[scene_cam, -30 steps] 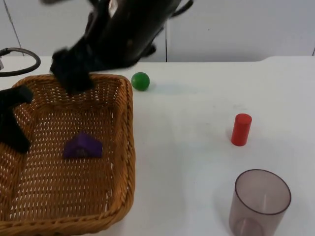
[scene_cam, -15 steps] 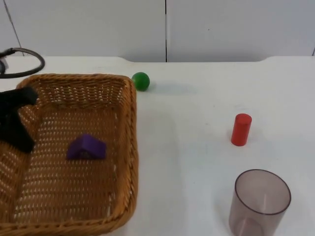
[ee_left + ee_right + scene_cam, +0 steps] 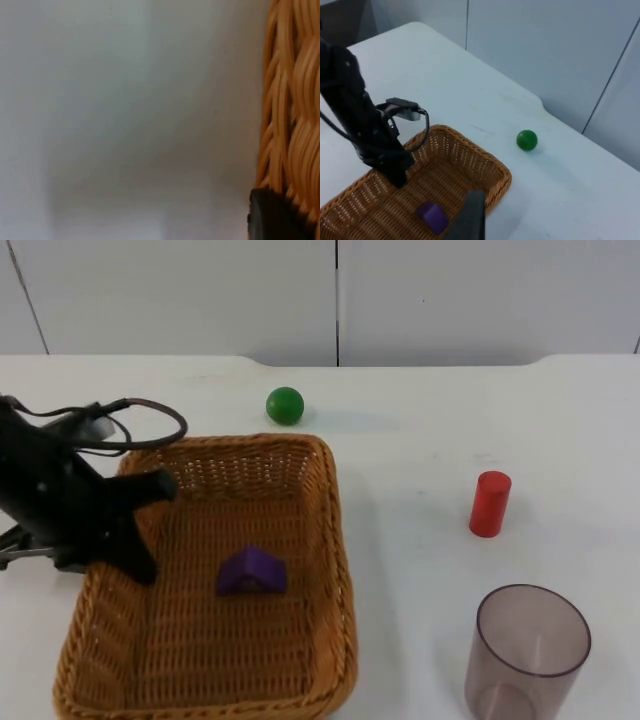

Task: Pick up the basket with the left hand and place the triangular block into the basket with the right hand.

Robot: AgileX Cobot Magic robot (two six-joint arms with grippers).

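The wicker basket [image 3: 338,570] is at the table's left front, and the purple triangular block [image 3: 251,572] lies on its floor. My left gripper [image 3: 128,540] is shut on the basket's left rim [image 3: 292,100], which runs just beside a black fingertip [image 3: 270,215]. My right gripper [image 3: 467,220] hangs high over the table, well clear of the basket [image 3: 485,167]. From up there the block [image 3: 434,216] lies inside the basket and the left gripper [image 3: 397,172] clamps its rim.
A green ball [image 3: 285,405] lies just behind the basket, also seen as the green ball [image 3: 527,140]. A red cylinder [image 3: 490,503] stands at the right, and a clear brownish cup [image 3: 528,650] stands at the front right.
The right arm has pulled up and out of the top view. The left gripper has carried the basket, block inside, to the right and toward the front.
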